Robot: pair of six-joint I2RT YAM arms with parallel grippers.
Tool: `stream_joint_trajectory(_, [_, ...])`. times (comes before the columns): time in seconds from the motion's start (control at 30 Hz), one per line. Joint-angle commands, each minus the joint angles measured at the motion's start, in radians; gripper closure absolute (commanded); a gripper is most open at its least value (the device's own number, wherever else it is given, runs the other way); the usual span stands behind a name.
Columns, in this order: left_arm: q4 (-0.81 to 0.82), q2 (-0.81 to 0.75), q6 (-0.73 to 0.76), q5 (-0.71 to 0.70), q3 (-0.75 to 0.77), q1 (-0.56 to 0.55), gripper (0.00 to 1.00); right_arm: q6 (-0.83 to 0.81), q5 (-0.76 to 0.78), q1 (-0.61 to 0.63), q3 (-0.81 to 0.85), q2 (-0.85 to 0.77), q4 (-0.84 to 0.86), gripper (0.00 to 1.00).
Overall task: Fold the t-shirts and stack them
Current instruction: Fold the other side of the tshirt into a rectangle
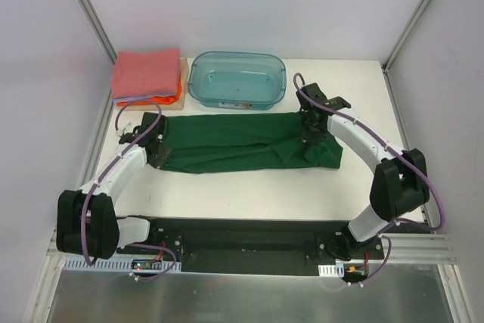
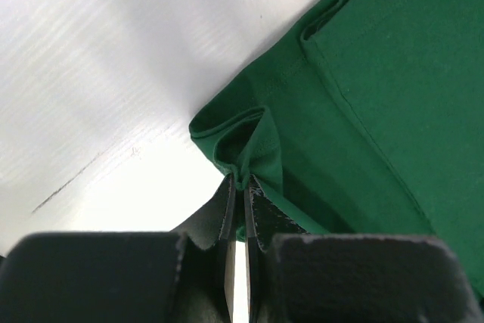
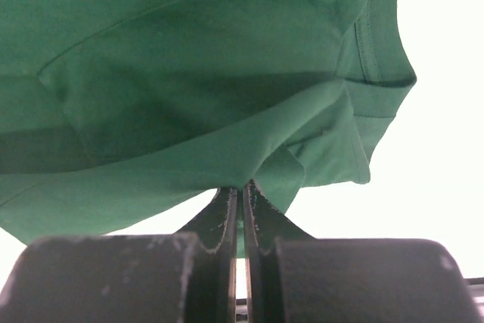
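Left claw (image 2: pixel 243 181): clenched, pinching the left end of the dark green short-sleeved cloth shirt (image 1: pixel 242 141)
Right claw (image 3: pixel 242 187): clenched, gripping its right end
Green shirt: lying as a long band mid-table, partly folded I'd judge, not yet stacked
Stack: salmon-pink folded shirt (image 1: pixel 146 72) is sitting on an orange one (image 1: pixel 168 99), far-left corner
Surface: white tabletop (image 1: pixel 249 194), translucent teal plastic bin (image 1: pixel 237 81) standing just behind the green shirt
Room: white walls (image 1: pixel 45 51), aluminium corner posts (image 1: pixel 88 5)

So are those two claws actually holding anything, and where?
Yes, both grip the green shirt: the left gripper pinches a bunched edge at its left end, the right gripper a fold at its right end.
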Motion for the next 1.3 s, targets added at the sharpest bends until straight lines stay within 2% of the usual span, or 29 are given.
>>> stream_joint_trajectory(0.0, [0.024, 0.058, 0.051, 0.001, 0.070, 0.021, 1.00, -0.026, -0.023, -0.022, 0.051, 0.026, 0.022, 1.00])
stream_joint_trajectory(0.5, [0.029, 0.283, 0.114, 0.001, 0.239, 0.035, 1.00, 0.001, -0.024, -0.077, 0.129, 0.173, 0.011, 0.99])
stream_joint_trajectory(0.63, [0.029, 0.329, 0.125, -0.008, 0.273, 0.036, 0.99, 0.006, -0.024, -0.086, 0.154, 0.210, 0.014, 0.98])
stream_joint_trajectory(0.67, [0.029, 0.342, 0.131, -0.014, 0.287, 0.038, 0.96, 0.009, -0.021, -0.089, 0.166, 0.222, 0.014, 0.98])
stream_joint_trajectory(0.7, [0.029, 0.356, 0.140, -0.011, 0.300, 0.039, 0.88, 0.015, -0.015, -0.092, 0.175, 0.233, 0.013, 0.98])
stream_joint_trajectory(0.73, [0.029, 0.363, 0.150, -0.009, 0.314, 0.039, 0.74, 0.021, -0.009, -0.100, 0.186, 0.247, 0.013, 0.97])
stream_joint_trajectory(0.77, [0.029, 0.371, 0.153, -0.008, 0.327, 0.039, 0.44, 0.026, -0.007, -0.109, 0.201, 0.267, 0.013, 0.94])
stream_joint_trajectory(0.8, [0.028, 0.379, 0.160, -0.005, 0.334, 0.041, 0.11, 0.029, -0.003, -0.114, 0.217, 0.281, 0.011, 0.92])
stream_joint_trajectory(0.83, [0.026, 0.380, 0.168, -0.005, 0.342, 0.042, 0.01, 0.032, 0.003, -0.121, 0.235, 0.298, 0.024, 0.92])
stream_joint_trajectory(0.97, [0.020, 0.331, 0.174, -0.012, 0.351, 0.055, 0.01, 0.011, 0.042, -0.172, 0.333, 0.377, 0.071, 0.89])
stream_joint_trajectory(1.0, [0.018, 0.310, 0.182, -0.012, 0.353, 0.055, 0.01, 0.005, 0.039, -0.184, 0.361, 0.393, 0.073, 0.81])
stream_joint_trajectory(1.1, [0.028, 0.227, 0.187, 0.055, 0.316, 0.053, 0.01, -0.032, -0.003, -0.215, 0.396, 0.402, 0.053, 0.27])
stream_joint_trajectory(1.13, [0.037, 0.206, 0.205, 0.090, 0.304, 0.053, 0.01, -0.040, -0.004, -0.216, 0.389, 0.388, 0.051, 0.02])
stream_joint_trajectory(1.27, [0.061, 0.161, 0.274, 0.259, 0.252, 0.050, 0.01, -0.072, -0.029, -0.213, 0.246, 0.238, 0.126, 0.04])
